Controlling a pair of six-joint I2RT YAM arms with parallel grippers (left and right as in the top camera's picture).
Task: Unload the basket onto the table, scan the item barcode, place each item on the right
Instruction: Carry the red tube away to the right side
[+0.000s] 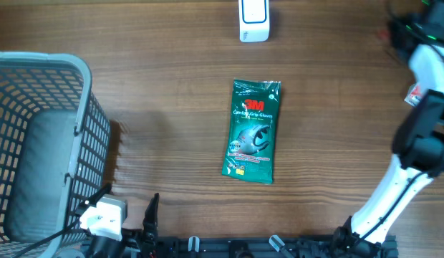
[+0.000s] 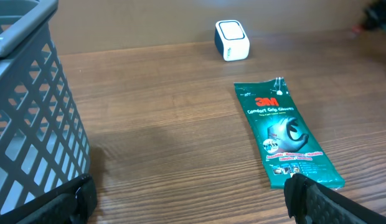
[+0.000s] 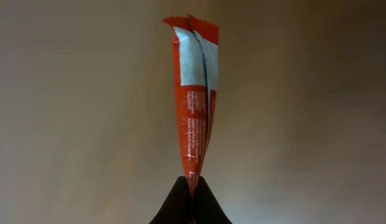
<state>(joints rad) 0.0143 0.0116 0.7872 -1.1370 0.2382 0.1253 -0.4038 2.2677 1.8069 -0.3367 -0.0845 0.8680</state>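
Right gripper (image 3: 193,183) is clamping shut on the bottom seam of the red packet (image 3: 194,93), holding it upright beyond its fingertips, presumably to let go of it at the right edge of the table, with the white scanner (image 1: 253,21) well apart from it, while the left gripper (image 2: 190,186) is hovering wide open with the green glove pack (image 2: 286,130) lying flat just ahead of its right finger.

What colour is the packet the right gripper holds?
The packet is red with a pale panel; the right wrist view shows it best.

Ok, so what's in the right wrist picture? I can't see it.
The right claw is pinching a thin red and white packet by one end, and the packet sticks straight up the middle of the picture. Everything behind it is a brown blur.
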